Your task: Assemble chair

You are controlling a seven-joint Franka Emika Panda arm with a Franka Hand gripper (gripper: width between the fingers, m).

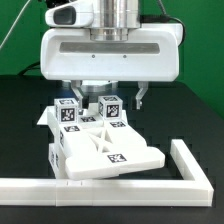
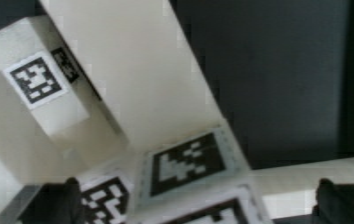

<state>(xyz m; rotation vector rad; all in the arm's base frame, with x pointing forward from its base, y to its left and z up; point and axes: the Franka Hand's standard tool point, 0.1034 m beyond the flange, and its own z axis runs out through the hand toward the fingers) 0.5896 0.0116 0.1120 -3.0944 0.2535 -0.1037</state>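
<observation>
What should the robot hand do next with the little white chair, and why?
Probably lower a little and close on one of the posts. The hand hangs right above the chair, its fingers look spread, and nothing seems to be held between them.

Matte white chair (image 1: 95, 145) with square black-and-white tags. Glossy white rail (image 1: 190, 170), L-shaped. Black table (image 1: 25, 115). White and grey arm (image 1: 105, 45). Dark pincer (image 2: 192, 200) fingertips (image 2: 49, 203).
</observation>
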